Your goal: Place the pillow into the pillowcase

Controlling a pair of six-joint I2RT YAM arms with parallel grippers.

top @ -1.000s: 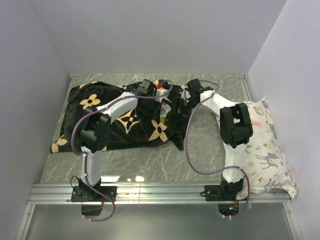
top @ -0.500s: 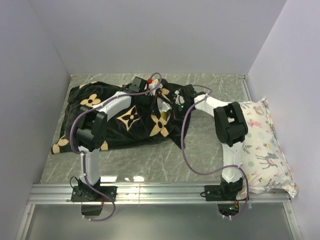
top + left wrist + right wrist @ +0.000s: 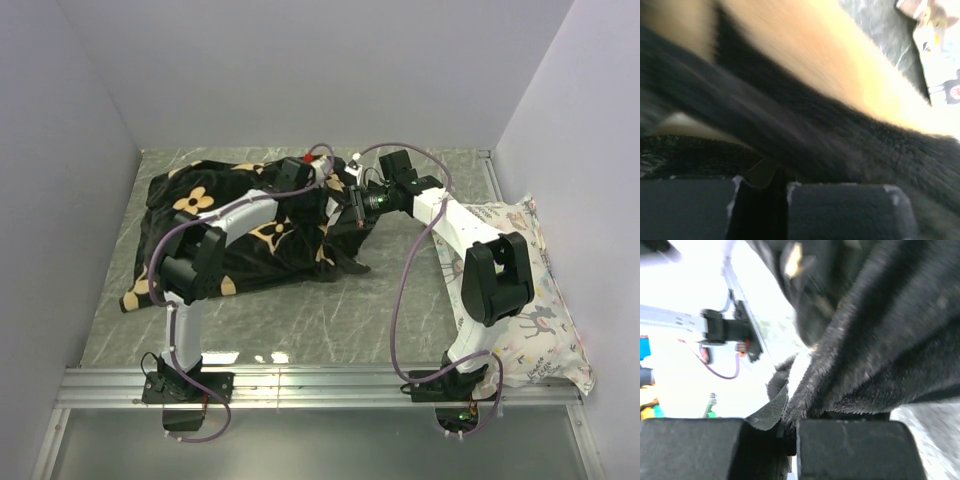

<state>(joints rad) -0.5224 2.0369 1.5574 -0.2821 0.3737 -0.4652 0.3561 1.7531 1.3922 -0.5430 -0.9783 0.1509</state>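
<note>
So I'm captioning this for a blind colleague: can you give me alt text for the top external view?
The left gripper and right gripper meet at the right edge of a bunched black flower-print pillowcase on a marble-patterned table. A deer-print pillow lies along the table's right side.

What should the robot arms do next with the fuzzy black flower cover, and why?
Probably lift the pinched edge a little higher, so the case opens up for the pillow. The left end effector and right end effector are both shut on the pillowcase at its right edge, and a bit of white, maybe a label or lining, peeks out there.
</note>
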